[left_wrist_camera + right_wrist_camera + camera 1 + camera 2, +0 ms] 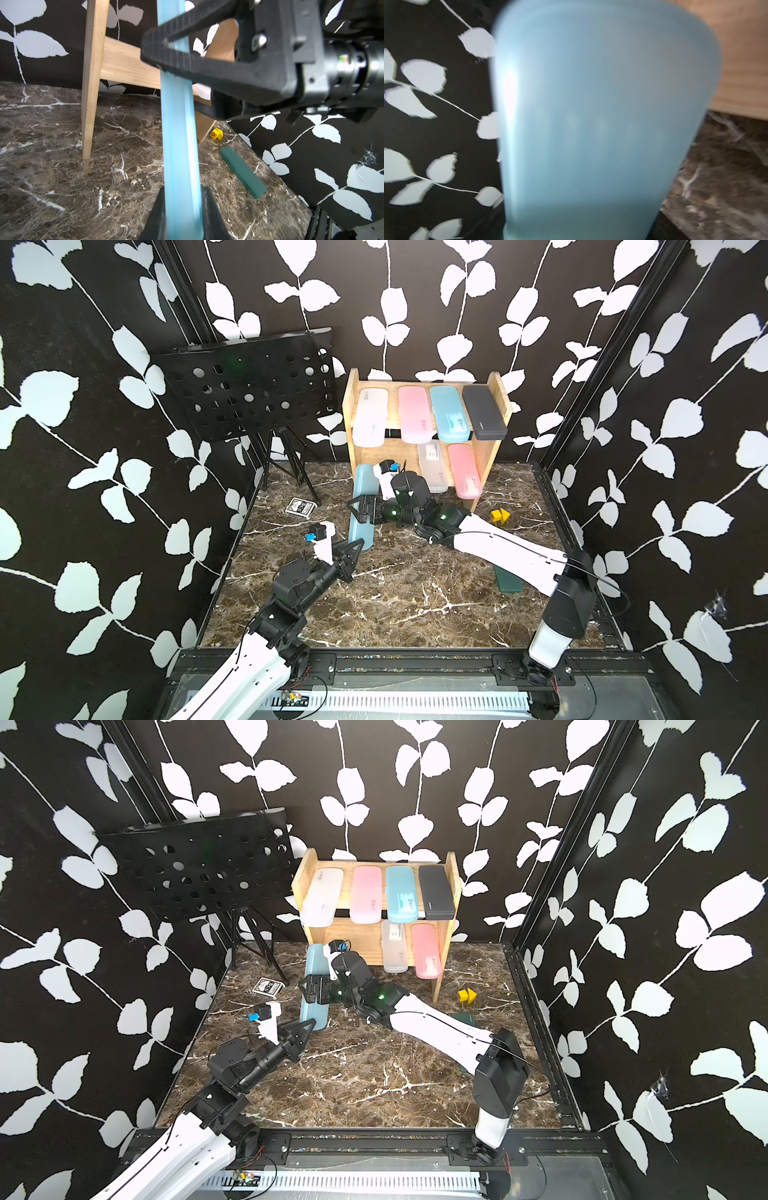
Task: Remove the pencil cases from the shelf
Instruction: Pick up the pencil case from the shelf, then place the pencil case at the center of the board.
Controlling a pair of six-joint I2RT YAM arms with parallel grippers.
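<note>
L fingers (154,220) clamp near end of blue case (360,535); R fingers (207,70) straddle its mid, can't tell if gripping

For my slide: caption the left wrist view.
Left gripper clamps blue case, right gripper straddles it; shelf and green case behind.

Enclosed robot test cell, patterned walls (62,406)

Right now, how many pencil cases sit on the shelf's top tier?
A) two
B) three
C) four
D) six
C: the white case, pink case, light blue case and dark grey case lie side by side on the top tier of the shelf.
</note>
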